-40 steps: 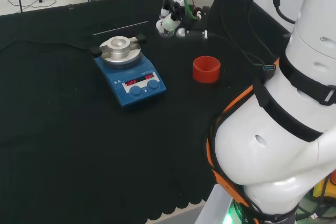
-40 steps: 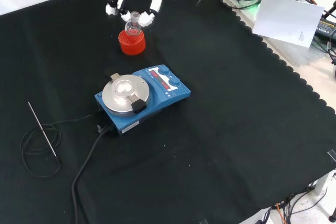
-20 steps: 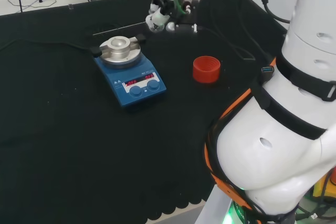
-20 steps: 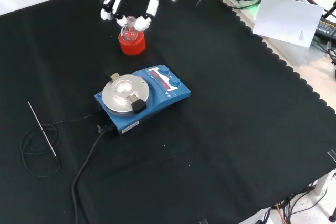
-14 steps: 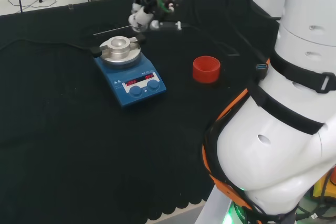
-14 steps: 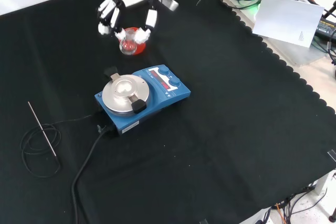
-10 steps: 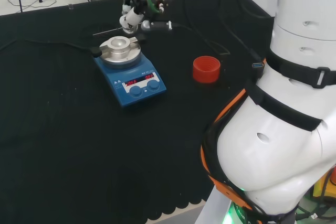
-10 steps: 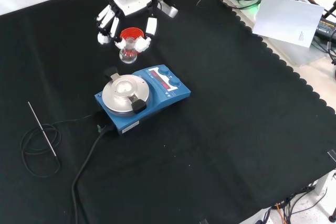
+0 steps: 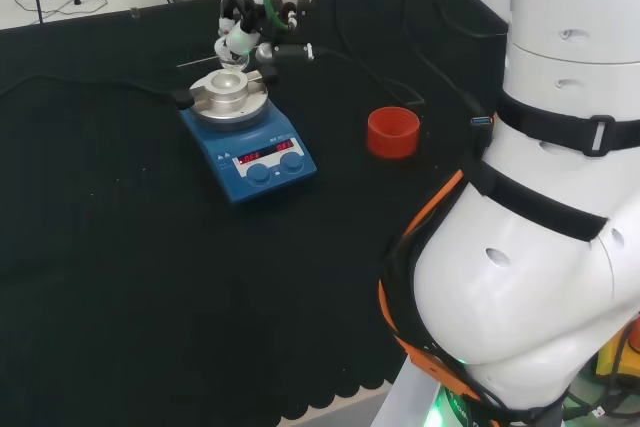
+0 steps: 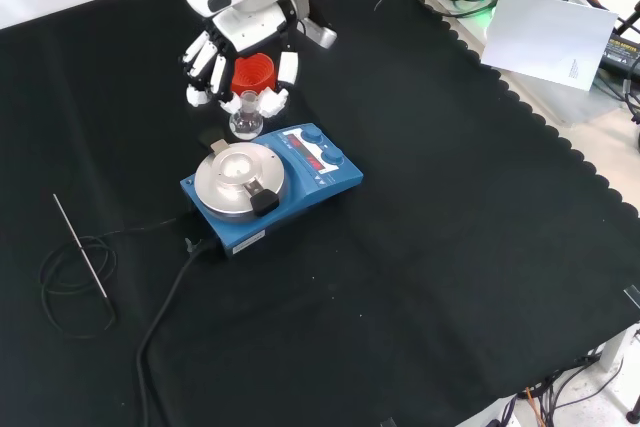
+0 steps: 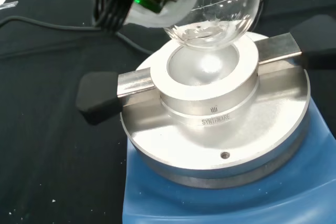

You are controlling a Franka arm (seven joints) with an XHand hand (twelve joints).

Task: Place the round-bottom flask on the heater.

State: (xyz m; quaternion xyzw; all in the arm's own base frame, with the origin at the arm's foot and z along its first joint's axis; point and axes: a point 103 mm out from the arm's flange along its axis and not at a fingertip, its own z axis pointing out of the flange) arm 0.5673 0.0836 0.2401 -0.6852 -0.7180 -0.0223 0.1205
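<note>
My hand (image 10: 240,32) is shut on the neck of a clear round-bottom flask (image 10: 245,119), which hangs in the air just beyond the blue heater (image 10: 270,184). In the head view the hand (image 9: 245,22) holds the flask (image 9: 232,54) just above the heater's (image 9: 248,137) metal block. In the wrist view the flask's bulb (image 11: 218,11), with a little clear liquid in it, hovers close over the round hollow of the metal block (image 11: 210,98) without touching it.
The red ribbed ring stand (image 10: 255,73) sits on the cloth behind the hand, also seen as the stand (image 9: 392,132) right of the heater in the head view. A thin metal probe and coiled cable (image 10: 75,267) lie left of the heater in the front view. The heater's black cord (image 10: 170,297) trails toward the front.
The hand has lifted the flask off the red stand and carried it over to the heater, lowering it toward the metal block.
</note>
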